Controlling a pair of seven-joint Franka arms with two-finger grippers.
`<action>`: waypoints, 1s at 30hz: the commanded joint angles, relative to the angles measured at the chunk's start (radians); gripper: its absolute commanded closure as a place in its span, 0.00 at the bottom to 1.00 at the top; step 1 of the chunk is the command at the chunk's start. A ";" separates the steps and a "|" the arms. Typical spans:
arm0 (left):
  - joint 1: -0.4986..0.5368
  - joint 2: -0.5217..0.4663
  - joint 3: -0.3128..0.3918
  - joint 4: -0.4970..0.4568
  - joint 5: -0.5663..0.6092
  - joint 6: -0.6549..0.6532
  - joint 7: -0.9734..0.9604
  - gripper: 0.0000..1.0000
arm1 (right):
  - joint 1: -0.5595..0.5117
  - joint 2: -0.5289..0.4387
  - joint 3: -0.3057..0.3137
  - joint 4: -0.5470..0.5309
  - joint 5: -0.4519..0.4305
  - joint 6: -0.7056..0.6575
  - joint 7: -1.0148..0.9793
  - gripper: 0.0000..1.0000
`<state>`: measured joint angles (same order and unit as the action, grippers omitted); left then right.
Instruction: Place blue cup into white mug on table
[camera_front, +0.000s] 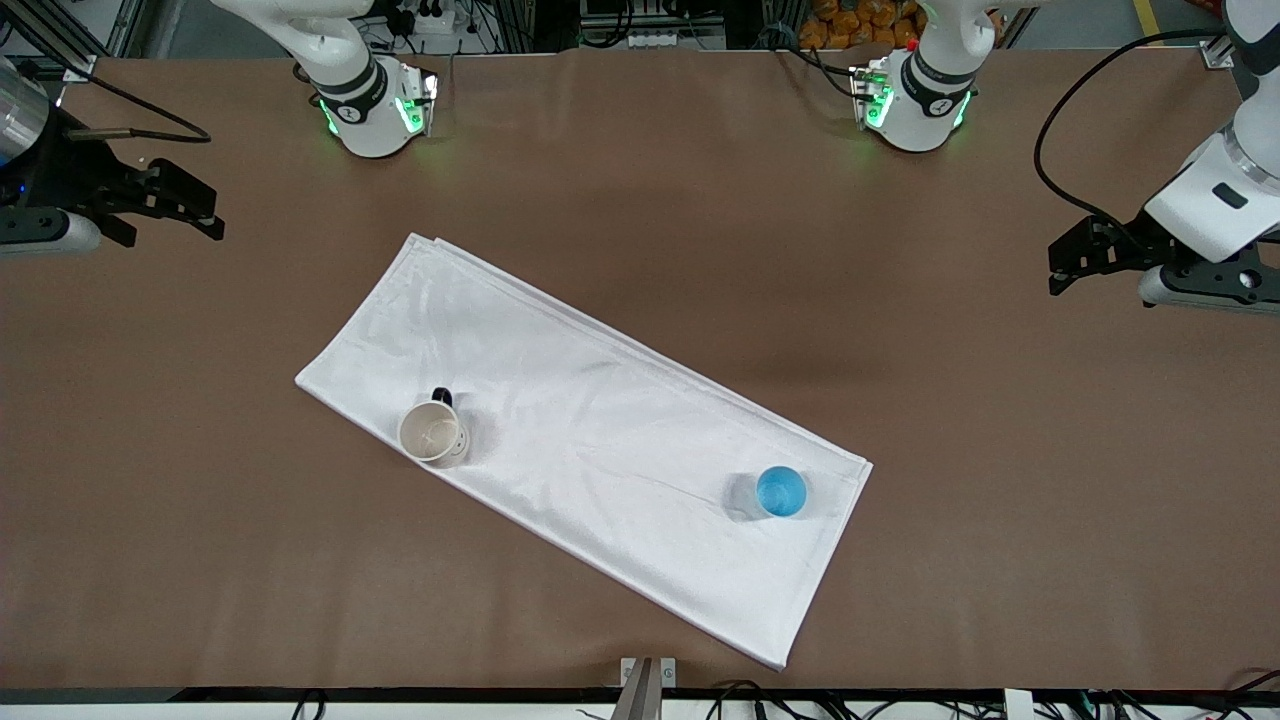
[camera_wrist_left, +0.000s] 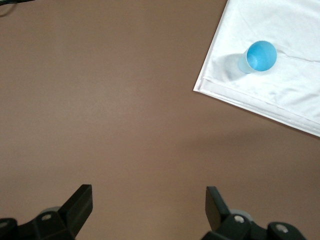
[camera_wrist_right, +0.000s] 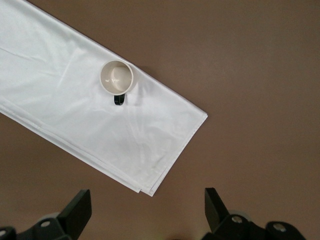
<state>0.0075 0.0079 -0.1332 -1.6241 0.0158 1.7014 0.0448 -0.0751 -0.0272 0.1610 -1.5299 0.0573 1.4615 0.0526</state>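
The blue cup stands upright on the white cloth, near the cloth's end toward the left arm. It also shows in the left wrist view. The white mug, with its dark handle, stands upright on the cloth's other end, toward the right arm, and shows in the right wrist view. My left gripper is open and empty over bare table at the left arm's end, well apart from the cup; its own view shows it too. My right gripper is open and empty over the right arm's end.
The white cloth lies slantwise across the middle of the brown table and also shows in both wrist views. The two arm bases stand along the table's edge farthest from the front camera.
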 joint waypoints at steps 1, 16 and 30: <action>0.002 0.007 -0.003 0.024 0.010 -0.022 0.026 0.00 | 0.003 -0.016 -0.011 -0.003 0.016 -0.004 -0.013 0.00; -0.069 0.142 -0.011 0.069 0.042 -0.028 -0.029 0.00 | 0.003 -0.016 -0.011 -0.001 0.018 -0.004 -0.014 0.00; -0.109 0.273 -0.016 0.075 -0.053 0.087 -0.243 0.00 | 0.003 -0.016 -0.011 -0.004 0.018 -0.003 -0.014 0.00</action>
<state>-0.1003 0.2318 -0.1494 -1.5824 -0.0017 1.7482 -0.1573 -0.0750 -0.0275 0.1598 -1.5299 0.0573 1.4619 0.0507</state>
